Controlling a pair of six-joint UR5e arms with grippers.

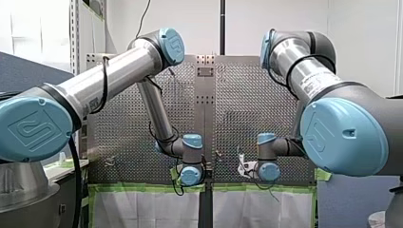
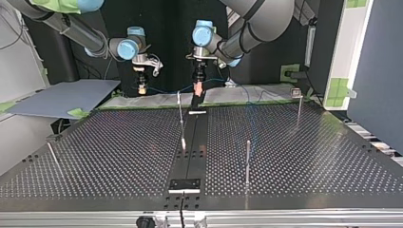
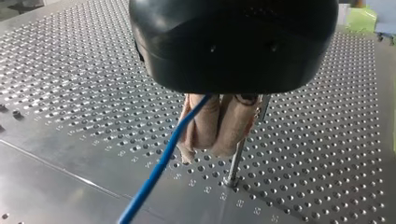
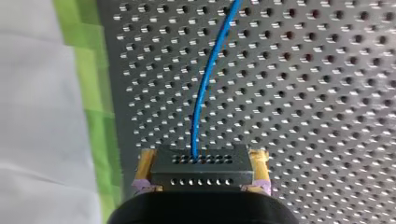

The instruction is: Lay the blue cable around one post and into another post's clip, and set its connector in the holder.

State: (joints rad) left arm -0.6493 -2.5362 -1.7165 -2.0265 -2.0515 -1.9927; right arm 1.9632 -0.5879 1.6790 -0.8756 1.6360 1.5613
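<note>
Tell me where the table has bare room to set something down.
Top view: bare between the tilted post and the black middle strip, and between the upright post and the clip post. Crowded at the far middle: my left pincer, my right pincer, the blue cable and a thin post.

Front, top facing across shared table (image 2: 294,142), wrists close

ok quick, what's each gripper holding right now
left gripper: closed on the blue cable
right gripper: closed on the connector at the cable's end
</note>
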